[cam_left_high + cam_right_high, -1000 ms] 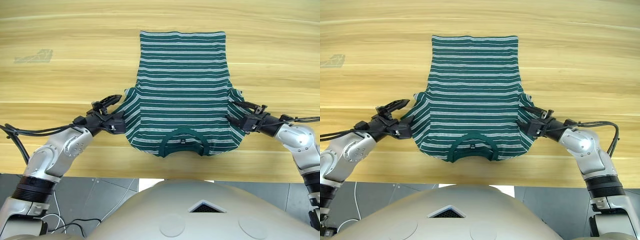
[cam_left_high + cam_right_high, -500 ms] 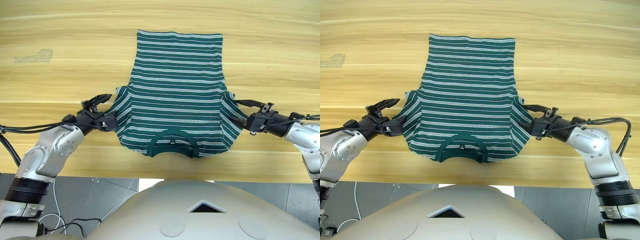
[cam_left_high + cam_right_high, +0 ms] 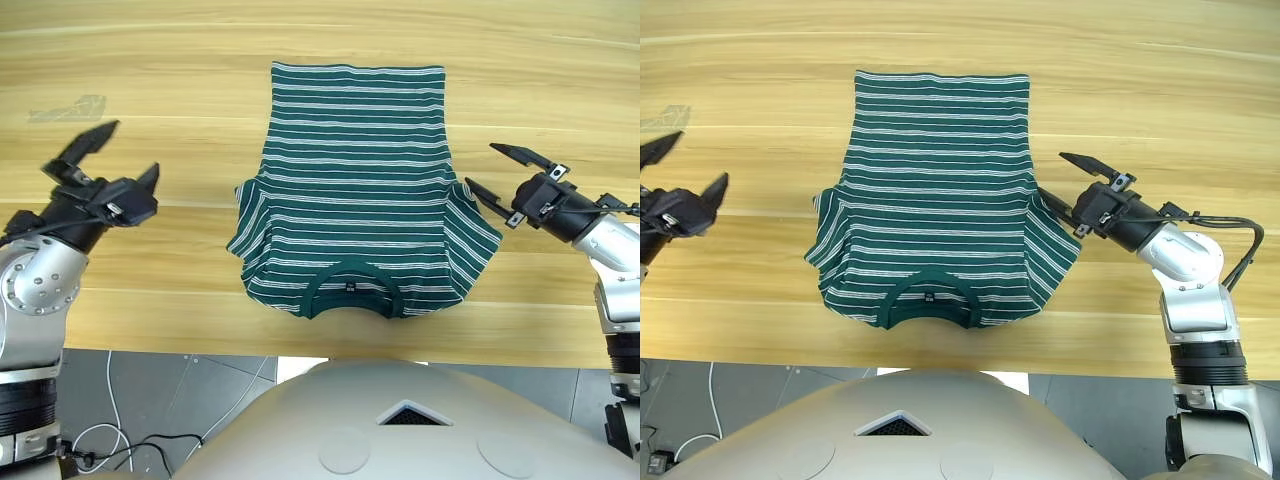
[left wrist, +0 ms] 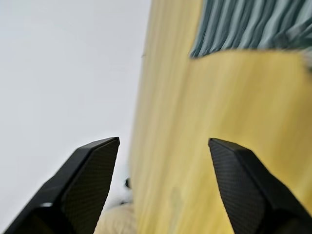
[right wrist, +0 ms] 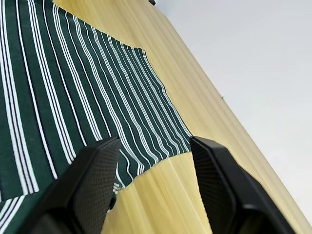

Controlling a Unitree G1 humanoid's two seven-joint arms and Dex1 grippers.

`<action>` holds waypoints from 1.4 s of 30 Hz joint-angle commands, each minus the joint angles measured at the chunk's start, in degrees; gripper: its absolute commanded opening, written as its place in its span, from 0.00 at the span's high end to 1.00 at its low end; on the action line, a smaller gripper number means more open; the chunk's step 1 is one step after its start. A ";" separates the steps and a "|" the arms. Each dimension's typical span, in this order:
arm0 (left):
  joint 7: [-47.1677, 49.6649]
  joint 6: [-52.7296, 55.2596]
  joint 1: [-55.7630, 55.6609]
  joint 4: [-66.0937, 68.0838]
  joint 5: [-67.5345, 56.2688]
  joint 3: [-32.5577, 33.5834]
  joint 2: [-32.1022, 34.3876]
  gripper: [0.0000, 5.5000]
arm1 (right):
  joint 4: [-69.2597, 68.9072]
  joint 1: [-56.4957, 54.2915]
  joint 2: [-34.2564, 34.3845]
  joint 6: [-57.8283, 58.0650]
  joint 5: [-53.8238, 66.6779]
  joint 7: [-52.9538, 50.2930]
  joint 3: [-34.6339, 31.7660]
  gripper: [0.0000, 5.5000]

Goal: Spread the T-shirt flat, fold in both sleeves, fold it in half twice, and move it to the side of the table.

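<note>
The green T-shirt [image 3: 355, 190] with white stripes lies on the wooden table [image 3: 150, 60], collar toward me and hem at the far end. Both sleeves lie tucked close against the body. My left gripper [image 3: 128, 152] is open and holds nothing, well off to the left of the shirt and apart from it. In the left wrist view its fingers [image 4: 92, 165] stand wide over bare wood, with the shirt's edge [image 4: 248, 24] farther off. My right gripper [image 3: 483, 167] is open and holds nothing, just beside the right sleeve. The right wrist view has the striped cloth [image 5: 73, 87] beyond its spread fingers [image 5: 214, 170].
The table's front edge [image 3: 150, 335] runs just below the collar, with grey floor and cables [image 3: 130, 440] beneath. A faint grey mark [image 3: 65, 110] sits on the wood at the far left. Bare wood spreads on both sides of the shirt and beyond its hem.
Both grippers let go of the sleeves and opened. The left one swung far out to the left, the right one drew back a little to the right. The shirt stayed flat.
</note>
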 commanded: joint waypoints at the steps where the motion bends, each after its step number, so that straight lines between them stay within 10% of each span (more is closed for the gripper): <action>1: -0.22 0.19 2.01 -2.62 0.56 -3.66 -4.14 0.39 | -0.62 -0.18 0.38 -0.52 -0.55 -0.41 -0.44 0.52; 32: -4.98 -4.48 -1.00 4.00 7.04 -15.94 -6.65 0.39 | 14.78 -1.83 -8.10 -6.31 -27.64 -8.68 9.93 0.52; 42: 5.88 7.27 -1.36 0.16 13.76 -5.63 -8.95 0.39 | 1.84 0.85 -10.58 -3.12 -15.59 -3.00 4.01 0.52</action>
